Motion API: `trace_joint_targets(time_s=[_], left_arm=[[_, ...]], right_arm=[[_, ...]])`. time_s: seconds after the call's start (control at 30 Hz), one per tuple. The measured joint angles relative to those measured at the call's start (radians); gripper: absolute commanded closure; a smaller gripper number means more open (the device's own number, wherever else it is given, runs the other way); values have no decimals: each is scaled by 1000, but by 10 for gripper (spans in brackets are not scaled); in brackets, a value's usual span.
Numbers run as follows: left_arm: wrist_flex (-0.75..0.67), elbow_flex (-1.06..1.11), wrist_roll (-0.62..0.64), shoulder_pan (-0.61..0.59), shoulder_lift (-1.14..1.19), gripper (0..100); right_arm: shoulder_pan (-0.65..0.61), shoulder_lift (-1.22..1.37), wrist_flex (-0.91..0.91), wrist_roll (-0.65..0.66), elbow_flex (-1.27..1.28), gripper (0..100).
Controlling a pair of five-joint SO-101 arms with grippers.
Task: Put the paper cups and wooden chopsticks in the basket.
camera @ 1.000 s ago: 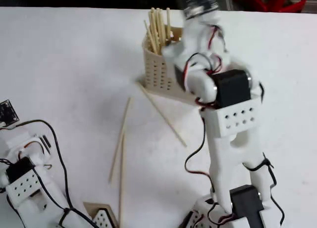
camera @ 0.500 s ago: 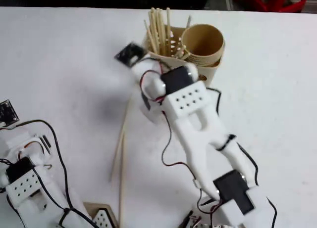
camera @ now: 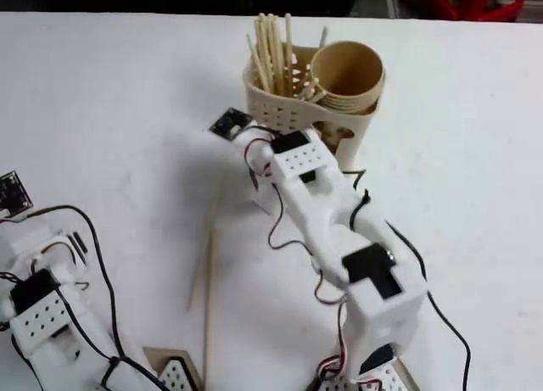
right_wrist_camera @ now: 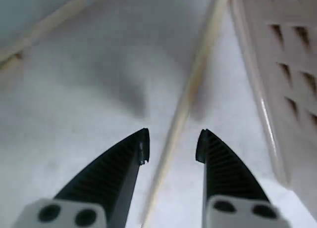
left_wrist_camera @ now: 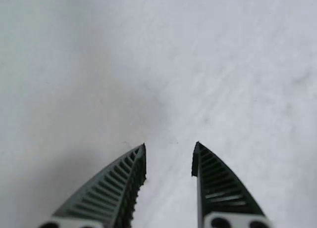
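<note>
Wooden chopstick [right_wrist_camera: 187, 107], pale and slender, lay on the white counter [right_wrist_camera: 64, 119] beside the beige perforated basket [right_wrist_camera: 290, 84], between the right arm's spread jaws; pick-up judged in hand, needing lowering and closure.

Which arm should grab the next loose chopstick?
Right. The right gripper is open and straddles a chopstick lying on the table beside the basket. The left gripper is open with just tabletop under it.

Robotics lab: white table [camera: 127, 94], two wired arms [camera: 327, 217].
</note>
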Motion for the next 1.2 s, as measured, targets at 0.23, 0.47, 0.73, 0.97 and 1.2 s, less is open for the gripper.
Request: trace_joint_targets(time_s=[0.23,0.47,0.73,0.97,1.2], left_arm=[[0,0,0,0,0,838],[0,0,0,0,0,838],[0,0,0,0,0,838],[0,0,0,0,0,838],[0,0,0,0,0,838]], right_arm=[[0,84,-31,0,-14,969],[6,104,-41,0,-18,981],[-8,57,8,-21,-5,981],[-84,-115,149,-57,3,981],[-112,-382,203,-158,3,981]])
